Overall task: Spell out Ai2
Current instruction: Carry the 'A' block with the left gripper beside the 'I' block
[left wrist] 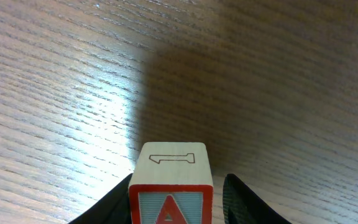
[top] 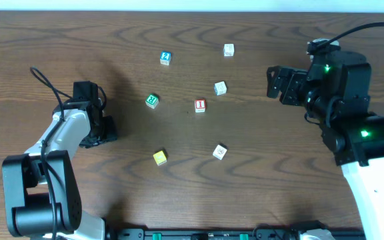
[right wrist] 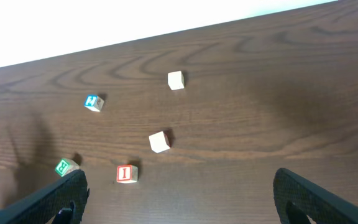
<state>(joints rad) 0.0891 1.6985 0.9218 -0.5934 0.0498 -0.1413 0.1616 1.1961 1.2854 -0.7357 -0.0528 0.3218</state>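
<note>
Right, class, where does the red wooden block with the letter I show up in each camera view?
Overhead: red wooden I block, near picture centre.
Left wrist: not in it; only the red-edged wooden A block between the fingers.
Right wrist: lower left.
Shared landmark: the green-lettered wooden block, just to its left in both.

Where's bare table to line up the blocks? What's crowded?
Bare: far-left corner beyond the left gripper and blue block; near strip below yellow block; the gap between white block and right gripper. Crowded: centre, around the red I block.
</note>
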